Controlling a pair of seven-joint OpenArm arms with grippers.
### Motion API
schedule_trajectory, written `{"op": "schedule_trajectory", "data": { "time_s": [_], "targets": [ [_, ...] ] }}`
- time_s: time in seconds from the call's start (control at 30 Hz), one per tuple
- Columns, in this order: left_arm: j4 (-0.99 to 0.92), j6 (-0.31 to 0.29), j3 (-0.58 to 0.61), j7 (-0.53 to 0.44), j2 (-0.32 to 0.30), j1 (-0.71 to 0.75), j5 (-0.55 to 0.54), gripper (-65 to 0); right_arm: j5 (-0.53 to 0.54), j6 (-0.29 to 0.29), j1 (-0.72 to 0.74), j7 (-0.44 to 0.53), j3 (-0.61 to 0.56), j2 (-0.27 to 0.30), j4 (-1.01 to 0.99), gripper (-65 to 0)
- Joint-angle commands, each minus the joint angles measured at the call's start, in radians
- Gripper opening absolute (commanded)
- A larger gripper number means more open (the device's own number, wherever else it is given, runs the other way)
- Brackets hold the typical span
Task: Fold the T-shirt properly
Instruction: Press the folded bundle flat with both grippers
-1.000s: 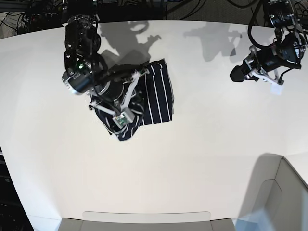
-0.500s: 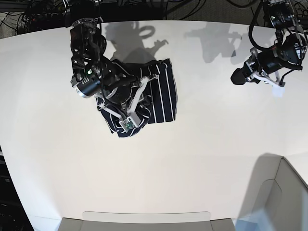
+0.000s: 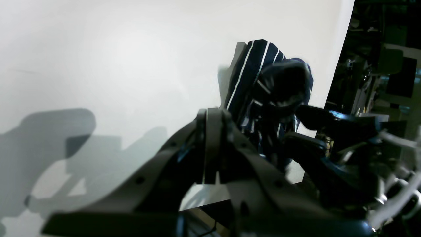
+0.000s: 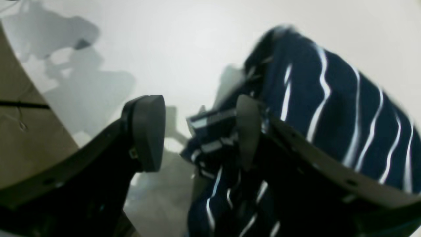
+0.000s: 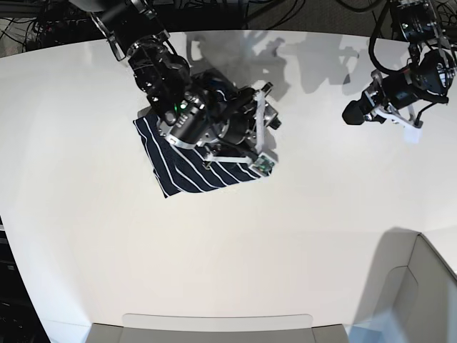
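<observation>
- The T-shirt is soft, dark navy cloth with thin white stripes, lying as a compact, roughly rectangular bundle on the smooth, matte white table, in the upper left of the base view.
- In the base view its stripes run slantwise across the flat lower part; the upper part is hidden under the right arm.
- In the right wrist view the cloth looks rumpled near the fingers, with small folds and bent stripes; this part is blurred.
- The right gripper has its two dark, rounded, paddle-shaped fingers standing wide apart, with nothing clamped between them. One finger is over bare table beside the shirt; the other lies against the shirt's edge, though whether it touches is unclear.
- In the base view the right gripper hangs over the shirt's right edge.
- The left gripper, black and blunt-tipped, hangs well apart from the shirt at the table's far right. Its fingers are pressed together on nothing.
- The left wrist view shows the striped bundle far off, near the table's far edge, partly behind the other arm's dark housing.
</observation>
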Motion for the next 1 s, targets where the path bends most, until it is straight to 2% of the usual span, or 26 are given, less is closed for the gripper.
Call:
{"op": "schedule_trajectory", "data": {
  "time_s": [0.0, 0.13, 0.23, 0.33, 0.47, 0.67, 0.77, 0.83, 0.97],
  "targets": [
    [0.015, 0.012, -0.01, 0.017, -0.014, -0.002, -0.026, -65.0, 0.004, 0.0, 0.032, 0.015, -0.001, -0.008, 0.021, -30.7],
    [0.015, 0.012, -0.007, 0.017, -0.014, -0.002, -0.026, -65.0, -0.002, 0.0, 0.061, 0.015, 0.012, -0.002, 0.077, -30.8],
    [0.015, 0.009, -0.001, 0.017, -0.014, -0.005, -0.03, -65.0, 0.001, 0.0, 0.064, 0.012, 0.112, 0.005, 0.091, -30.8],
    [0.015, 0.007, -0.004, 0.017, 0.011, -0.008, -0.024, -65.0, 0.021, 0.01, 0.061, 0.007, 0.146, 0.077, 0.09, -30.8],
    [0.015, 0.005, -0.001, 0.017, 0.015, -0.01, -0.027, -65.0, 0.05, 0.01, 0.038, 0.007, 0.15, 0.131, 0.086, -30.8],
    [0.021, 0.001, 0.002, 0.017, 0.052, -0.025, -0.079, -65.0, -0.042, 0.009, 0.03, 0.015, 0.184, 0.137, 0.039, -30.8],
    [0.021, 0.001, 0.088, 0.017, 0.063, -0.097, -0.099, -65.0, -0.073, 0.01, 0.04, 0.015, 0.259, 0.131, 0.007, -31.5],
    [0.021, 0.001, 0.162, 0.017, 0.064, -0.142, -0.095, -65.0, -0.073, 0.012, 0.056, 0.015, 0.285, 0.139, -0.004, -35.4],
    [0.021, 0.012, 0.277, 0.017, 0.064, -0.203, -0.092, -65.0, -0.076, 0.012, 0.059, 0.015, 0.342, 0.169, -0.01, -51.2]
  ]
}}
